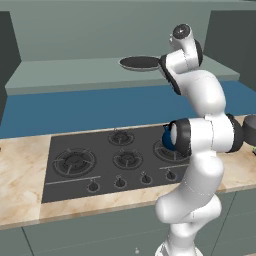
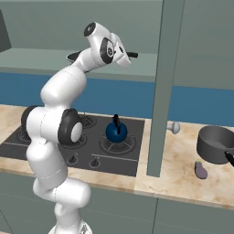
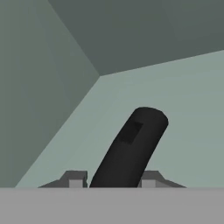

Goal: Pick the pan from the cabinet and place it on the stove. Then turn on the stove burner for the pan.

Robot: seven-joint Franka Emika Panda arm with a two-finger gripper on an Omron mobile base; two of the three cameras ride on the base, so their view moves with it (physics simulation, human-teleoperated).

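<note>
Now gripper (image 3: 113, 183) narrowed, clamped on pan (image 1: 139, 62) handle inside cabinet (image 1: 75, 70).

The pincer (image 3: 113, 183) grips the pan's black handle (image 3: 131, 146) inside the cabinet (image 3: 52, 65).

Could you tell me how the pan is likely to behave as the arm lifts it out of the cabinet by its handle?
The pan looks rigid, so it should not flex. The claw sits on the black handle, far from the wide dish, so that end may sag or twist. The handle looks smooth and round, so it might rotate between the fingers. Being shallow and flat, it should settle stably.
</note>
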